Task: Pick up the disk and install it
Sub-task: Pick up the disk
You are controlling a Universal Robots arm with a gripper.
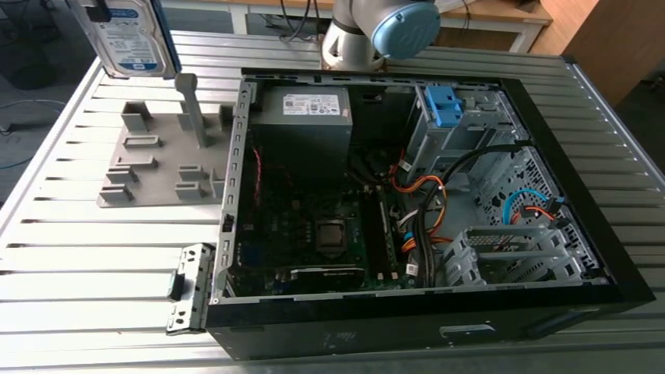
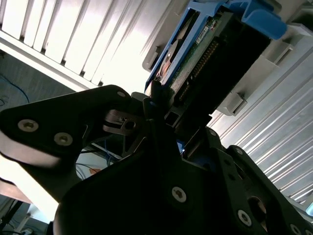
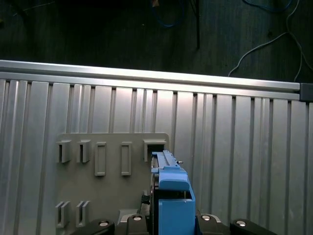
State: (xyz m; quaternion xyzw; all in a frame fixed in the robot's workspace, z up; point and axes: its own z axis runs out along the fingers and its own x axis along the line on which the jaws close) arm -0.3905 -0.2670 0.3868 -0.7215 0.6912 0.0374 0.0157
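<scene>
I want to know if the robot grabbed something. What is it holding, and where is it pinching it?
The gripper holds the disk, up over the grey holder. It pinches the disk's upper end, nearest the wrist.

Disk (image 1: 127, 35), upright above the grey fixture plate (image 1: 156, 175): top cut off by the exterior view's upper edge, label print too small to read. Arm (image 1: 379, 31), back from the plate: one joint, the rest cut off. Second wrist view: gripper (image 2: 173, 115) clamps the disk, its dark body hiding the disk's near end. First wrist view: disk edge-on over the plate, covering part of the plate's right edge, near end off-frame.
</scene>
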